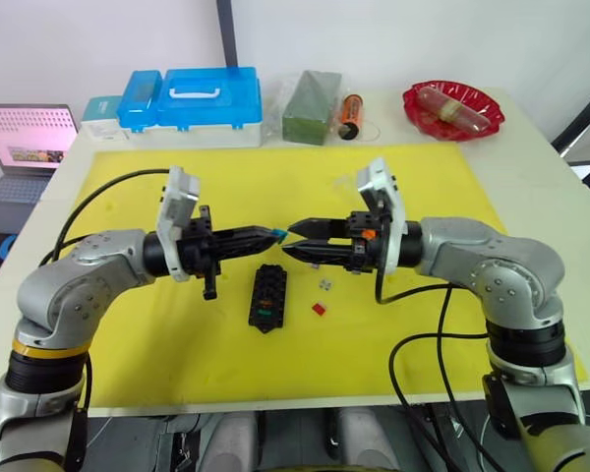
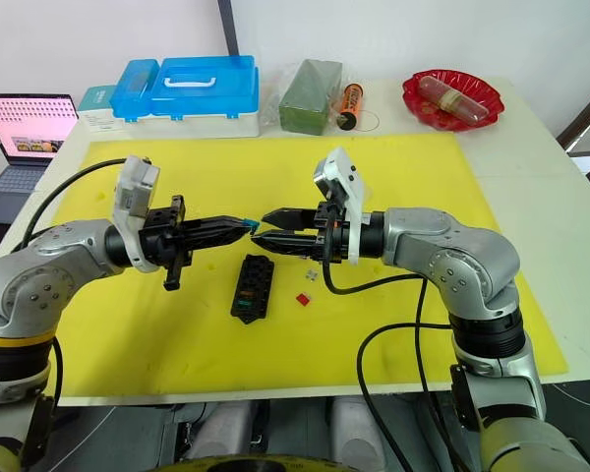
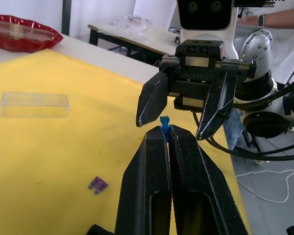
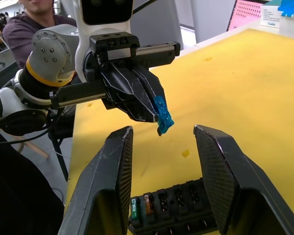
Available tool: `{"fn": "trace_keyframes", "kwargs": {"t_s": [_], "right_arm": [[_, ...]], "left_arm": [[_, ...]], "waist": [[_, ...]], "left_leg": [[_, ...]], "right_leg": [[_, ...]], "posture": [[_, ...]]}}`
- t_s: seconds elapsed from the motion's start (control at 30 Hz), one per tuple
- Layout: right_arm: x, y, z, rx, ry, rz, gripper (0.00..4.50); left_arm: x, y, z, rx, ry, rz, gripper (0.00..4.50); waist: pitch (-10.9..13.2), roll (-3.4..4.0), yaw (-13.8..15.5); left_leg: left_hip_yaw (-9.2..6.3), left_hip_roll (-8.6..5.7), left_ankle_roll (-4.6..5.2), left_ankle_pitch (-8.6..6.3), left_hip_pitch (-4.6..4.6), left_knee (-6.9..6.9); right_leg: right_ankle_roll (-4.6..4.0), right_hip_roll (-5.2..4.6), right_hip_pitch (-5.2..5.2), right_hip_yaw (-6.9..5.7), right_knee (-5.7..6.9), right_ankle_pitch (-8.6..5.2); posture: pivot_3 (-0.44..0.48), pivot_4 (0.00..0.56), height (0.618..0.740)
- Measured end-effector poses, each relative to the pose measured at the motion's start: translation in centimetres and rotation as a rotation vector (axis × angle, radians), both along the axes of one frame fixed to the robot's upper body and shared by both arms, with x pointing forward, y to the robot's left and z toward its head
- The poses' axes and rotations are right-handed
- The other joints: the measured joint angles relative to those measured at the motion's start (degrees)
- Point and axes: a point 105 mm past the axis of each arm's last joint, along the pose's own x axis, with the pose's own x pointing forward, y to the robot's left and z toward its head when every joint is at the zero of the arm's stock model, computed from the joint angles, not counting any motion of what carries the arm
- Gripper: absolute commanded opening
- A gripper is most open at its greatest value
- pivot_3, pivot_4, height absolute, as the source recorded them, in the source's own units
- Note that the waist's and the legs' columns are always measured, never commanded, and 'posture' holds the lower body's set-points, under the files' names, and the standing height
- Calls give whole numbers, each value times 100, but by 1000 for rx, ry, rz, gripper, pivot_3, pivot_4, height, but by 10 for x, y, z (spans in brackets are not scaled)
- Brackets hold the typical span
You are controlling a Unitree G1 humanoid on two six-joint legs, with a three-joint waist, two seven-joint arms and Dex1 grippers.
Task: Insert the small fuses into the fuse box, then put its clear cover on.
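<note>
My left gripper [image 1: 268, 234] is shut on a small blue fuse [image 4: 162, 117], holding it by the fingertips above the yellow mat. My right gripper [image 1: 290, 242] faces it tip to tip and is open, its two fingers [image 3: 149, 100] straddling the blue fuse without touching it. Below them lies the black fuse box [image 1: 267, 297], with a green fuse [image 4: 134, 208] and an orange fuse [image 4: 148, 203] seated in its slots. A red fuse [image 1: 319, 309] and a grey fuse [image 1: 325, 284] lie on the mat beside the box. A purple fuse [image 3: 98, 184] and the clear cover [image 3: 34, 104] also rest on the mat.
The yellow mat [image 1: 177, 334] covers the white table. Along the back stand a blue-lidded case [image 1: 197, 103], a wrapped green block [image 1: 312, 106], an orange cylinder [image 1: 351, 116] and a red dish [image 1: 452, 108]. A laptop [image 1: 25, 143] sits far left. A person [image 4: 24, 19] sits beyond.
</note>
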Motion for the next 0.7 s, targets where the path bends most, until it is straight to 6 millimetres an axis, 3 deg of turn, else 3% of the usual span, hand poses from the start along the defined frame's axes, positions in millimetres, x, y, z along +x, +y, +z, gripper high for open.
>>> {"fn": "trace_keyframes", "kwargs": {"t_s": [0.57,0.7], "right_arm": [[-2,2,1,29,22,4,2048],[-1,2,1,29,23,0,1256]], "left_arm": [[-1,-1,-3,3,5,-14,0],[-1,-1,-3,-2,8,-14,0]], "waist": [[0,0,-2],[0,0,2]], "left_leg": [[0,0,0,0,0,1],[0,0,0,0,0,2]], "right_leg": [[0,0,0,0,2,0],[0,0,0,0,3,0]], "posture": [[0,150,740],[0,150,740]]}}
